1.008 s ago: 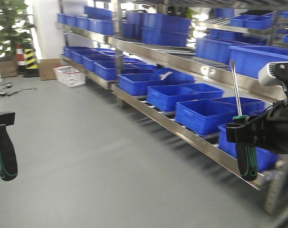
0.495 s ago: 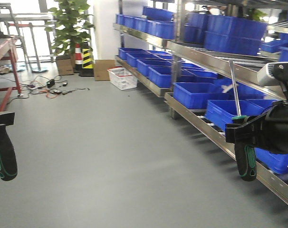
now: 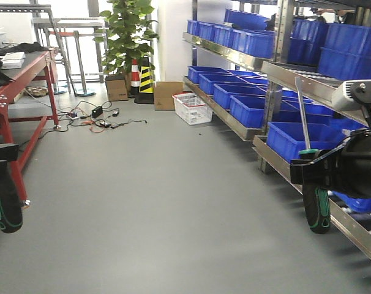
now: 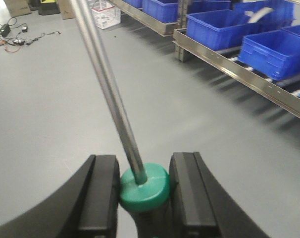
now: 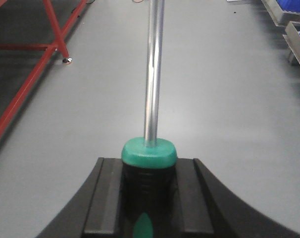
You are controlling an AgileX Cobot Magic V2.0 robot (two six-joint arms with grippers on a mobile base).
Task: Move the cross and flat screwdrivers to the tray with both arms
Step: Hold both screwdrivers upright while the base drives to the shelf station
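Left wrist-mounted view: left gripper [image 4: 144, 168] is clamping narrow on the first screwdriver [image 4: 113, 99] (chunky black handle, green collar, long thin steel shaft). Black pads are pressing both sides just under the collar and the shaft is leaning up-left.

Right wrist view: right gripper [image 5: 149, 171] is gripping the second screwdriver [image 5: 154, 74], same build, shaft running straight up-frame.

Count: two grippers, two screwdrivers, one each, both off the ground.

Front view: handles are hanging below the jaws at the far left and far right edges, well apart. The right shaft is pointing up, nearly vertical.

Clearance:
- Grey floor [image 3: 161, 202] is lying open down the middle.
- Red-framed workbench [image 3: 26, 73] is bounding the left side, near the left gripper.
- Steel shelving rack [image 3: 277, 73] is running along the right, just beside the right gripper. It is carrying rows of blue plastic bins [image 3: 296, 138], too overlapped to count.

Far end:
- one potted plant [image 3: 127, 33]
- one red-and-white cone [image 3: 135, 76]
- one yellow-black striped post [image 3: 146, 82]
- two cardboard boxes [image 3: 167, 95]
- one white mesh basket [image 3: 193, 109]
- loose cables [image 3: 100, 119] on the floor
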